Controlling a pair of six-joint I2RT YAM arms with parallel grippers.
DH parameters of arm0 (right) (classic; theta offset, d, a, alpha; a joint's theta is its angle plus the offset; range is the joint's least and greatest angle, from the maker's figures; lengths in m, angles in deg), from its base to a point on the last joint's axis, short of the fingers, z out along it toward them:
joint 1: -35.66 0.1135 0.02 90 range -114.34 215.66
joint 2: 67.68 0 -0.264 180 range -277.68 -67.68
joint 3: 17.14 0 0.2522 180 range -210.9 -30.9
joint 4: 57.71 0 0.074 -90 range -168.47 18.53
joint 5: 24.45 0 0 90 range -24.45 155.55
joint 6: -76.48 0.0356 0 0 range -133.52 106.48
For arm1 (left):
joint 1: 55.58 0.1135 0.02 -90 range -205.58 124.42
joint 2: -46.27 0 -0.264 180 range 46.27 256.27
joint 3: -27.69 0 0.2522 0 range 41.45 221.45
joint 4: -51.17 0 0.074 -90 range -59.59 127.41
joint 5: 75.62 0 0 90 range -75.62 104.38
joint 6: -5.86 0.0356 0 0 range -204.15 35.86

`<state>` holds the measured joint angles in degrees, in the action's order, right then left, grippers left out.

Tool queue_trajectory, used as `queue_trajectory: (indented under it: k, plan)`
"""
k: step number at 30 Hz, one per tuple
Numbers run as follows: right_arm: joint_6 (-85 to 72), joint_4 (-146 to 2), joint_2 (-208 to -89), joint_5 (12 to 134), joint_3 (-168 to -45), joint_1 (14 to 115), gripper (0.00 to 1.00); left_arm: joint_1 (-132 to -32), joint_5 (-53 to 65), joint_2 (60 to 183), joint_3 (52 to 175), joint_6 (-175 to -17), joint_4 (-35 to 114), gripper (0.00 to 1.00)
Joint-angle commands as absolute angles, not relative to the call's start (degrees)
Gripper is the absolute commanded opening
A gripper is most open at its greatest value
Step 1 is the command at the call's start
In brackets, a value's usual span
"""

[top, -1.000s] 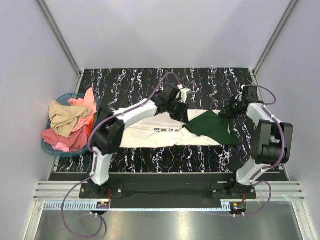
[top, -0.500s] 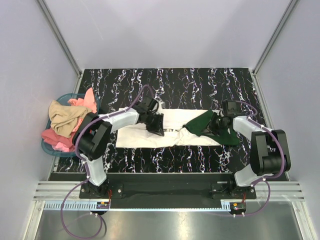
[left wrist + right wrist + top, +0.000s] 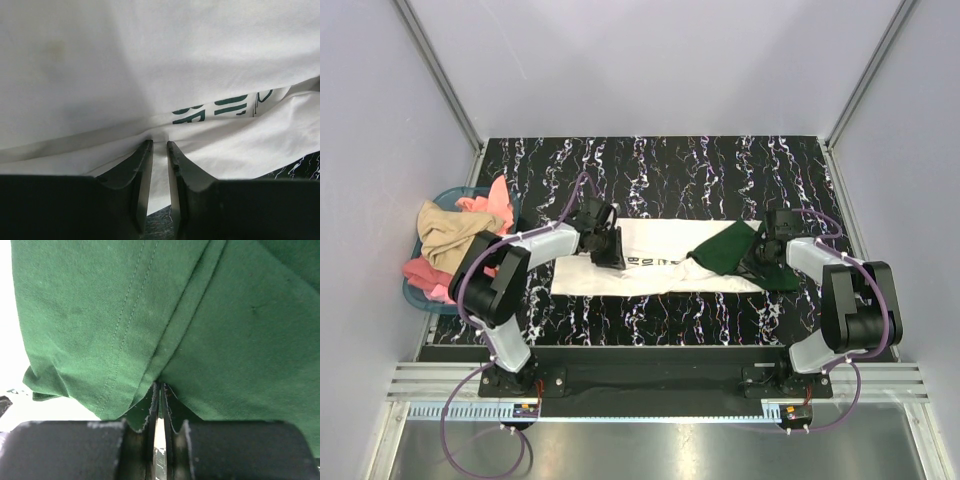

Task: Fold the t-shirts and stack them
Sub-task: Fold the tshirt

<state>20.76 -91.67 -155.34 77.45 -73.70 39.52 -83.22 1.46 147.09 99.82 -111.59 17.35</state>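
Observation:
A cream-white t-shirt (image 3: pixel 660 268) with dark green lettering lies stretched across the middle of the table. My left gripper (image 3: pixel 607 247) sits on its left part. In the left wrist view the left gripper (image 3: pixel 159 143) is slightly open at a fold of the white t-shirt (image 3: pixel 150 65), with a thin gap between the fingers. The dark green t-shirt (image 3: pixel 725 250) lies over the white one's right end. My right gripper (image 3: pixel 764 252) rests on its right side. The right wrist view shows the right gripper (image 3: pixel 161 385) shut against a ridge of the green t-shirt (image 3: pixel 240 330).
A blue basket (image 3: pixel 416 296) off the table's left edge holds a heap of tan and pink clothes (image 3: pixel 455 240). The black marbled table (image 3: pixel 670 165) shows bare behind the shirts. Grey walls close in on the left, right and back.
My left gripper has swung left and nearer. My right gripper has moved left and nearer over the green cloth, and its jaws have stayed shut.

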Motion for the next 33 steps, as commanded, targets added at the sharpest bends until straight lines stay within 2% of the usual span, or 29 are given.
queue_trajectory:
  k: [1,5,9,13,23,29,33]
  plan:
    - [18.74,-93.17,-153.38,73.71,-75.71,39.18,0.11,-82.65,5.79,144.45,97.26,-112.53,16.49,0.25]
    - [19.61,-96.51,-149.87,76.36,-79.67,39.18,0.15,-83.62,1.21,138.22,98.49,-113.67,16.05,0.27]
    - [23.99,-98.19,-147.05,71.36,-78.98,39.18,0.17,-83.79,-1.70,130.32,101.21,-113.68,13.78,0.30]
    - [27.00,-96.88,-149.14,66.09,-78.18,39.18,0.17,-83.79,-4.06,125.82,105.95,-112.18,11.04,0.31]
    - [18.41,-93.44,-167.67,64.31,-87.40,37.25,0.17,-83.53,-5.83,118.52,111.68,-108.94,7.88,0.36]
    - [13.12,-93.44,-179.10,64.84,-98.47,34.45,0.16,-83.01,-0.83,120.00,111.68,-106.65,7.44,0.36]
    - [12.06,-93.62,-187.54,74.30,-109.45,31.02,0.18,-81.86,-0.30,125.71,114.39,-105.42,6.56,0.36]
